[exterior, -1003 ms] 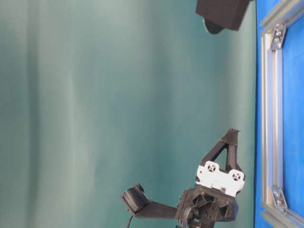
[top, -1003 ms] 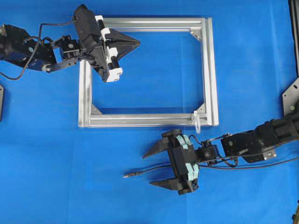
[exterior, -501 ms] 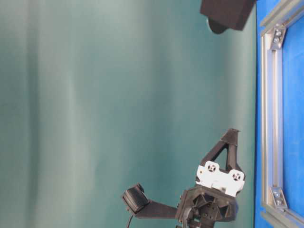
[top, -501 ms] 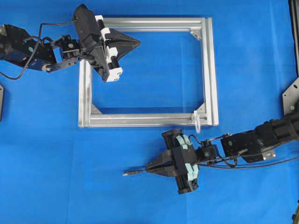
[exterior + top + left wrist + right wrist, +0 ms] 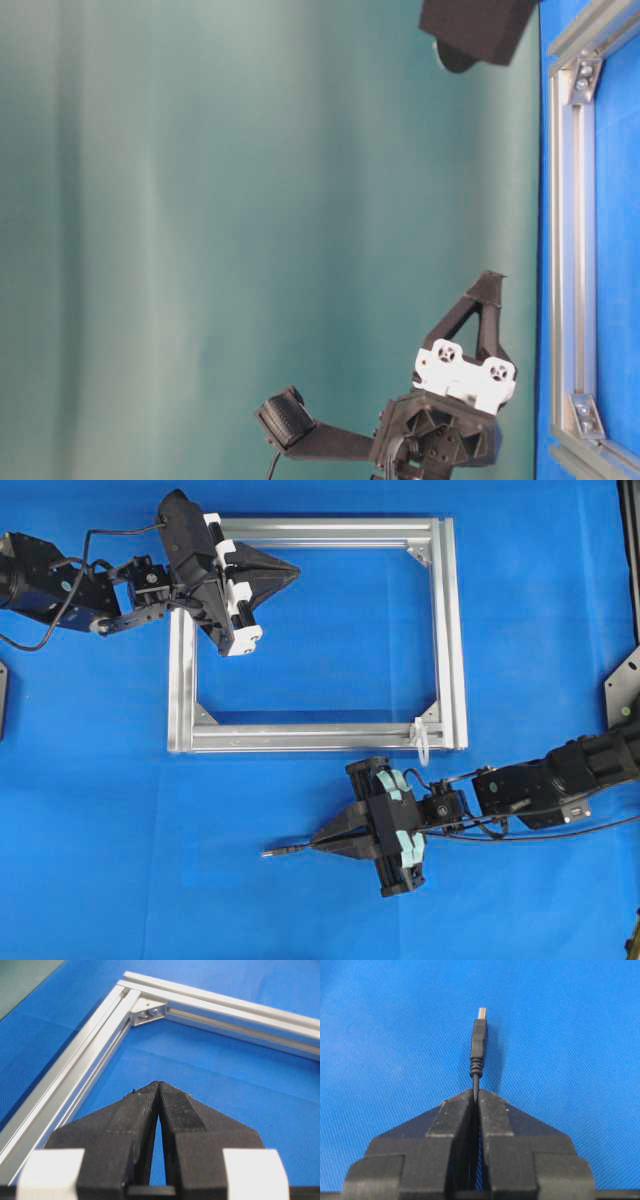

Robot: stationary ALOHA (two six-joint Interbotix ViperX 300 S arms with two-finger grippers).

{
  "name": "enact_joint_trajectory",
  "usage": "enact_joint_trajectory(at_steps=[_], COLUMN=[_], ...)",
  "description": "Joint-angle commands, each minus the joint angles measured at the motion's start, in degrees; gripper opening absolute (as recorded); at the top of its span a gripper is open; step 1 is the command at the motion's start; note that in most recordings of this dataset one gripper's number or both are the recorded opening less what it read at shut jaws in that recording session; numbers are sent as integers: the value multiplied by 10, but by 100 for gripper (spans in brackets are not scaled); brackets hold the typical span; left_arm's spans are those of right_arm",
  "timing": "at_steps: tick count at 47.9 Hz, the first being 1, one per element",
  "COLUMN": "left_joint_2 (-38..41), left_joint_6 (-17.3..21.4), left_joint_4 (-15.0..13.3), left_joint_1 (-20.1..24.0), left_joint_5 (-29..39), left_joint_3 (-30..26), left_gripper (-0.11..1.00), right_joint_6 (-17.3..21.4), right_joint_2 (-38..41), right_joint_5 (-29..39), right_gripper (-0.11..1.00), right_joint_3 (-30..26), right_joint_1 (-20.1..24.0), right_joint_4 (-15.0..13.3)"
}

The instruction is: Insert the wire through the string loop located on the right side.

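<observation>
The step in hand is the pick-up of the wire [image 5: 290,850]: the right gripper [image 5: 318,844] is clenched on it a short way behind its plug end, and in the right wrist view the thin black cable runs up out of the pinched fingertips [image 5: 492,1105] to a short ribbed collar, a black plug body and a small pale metal tip, all lying straight over the blue mat [image 5: 120,860]. The wire sits below the aluminium frame [image 5: 455,630], off the frame's lower rail, with its tip pointing away to the left and the rest of the cable trailing back to the right under the arm. The string loop [image 5: 423,742], a small white ring, hangs at the frame's lower right corner, just above and to the right of the gripping hand, so the plug currently points away from it. As a judgement, threading has not begun; the next move calls for lifting the wire clear of the mat, turning the wrist so the plug faces the loop, and lining the tip up with that narrow opening. The free length is short, so it should stay fairly stiff. The left gripper [image 5: 290,573] is closed on nothing, hovering over the frame's upper left part.
</observation>
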Motion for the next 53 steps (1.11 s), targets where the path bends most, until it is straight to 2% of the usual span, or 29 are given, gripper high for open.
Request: enact_joint_trajectory(at_steps=[1,21,53], left_joint_2=[-17,-17,-17], left_joint_6=[-1,-3,-4], left_joint_4=[2,2,2], left_joint_1=[0,-1,-1], left_joint_5=[-3,-3,-3], left_joint_3=[-4,-4,-4], left_gripper=[0,0,0], right_joint_6=[-2,-13,-22], right_joint_2=[-40,-140,-142], right_joint_5=[6,95,96], right_gripper=[-4,-4,-4], right_joint_3=[-4,-7,-5], right_joint_1=[2,1,1], right_joint_4=[-1,-2,-1])
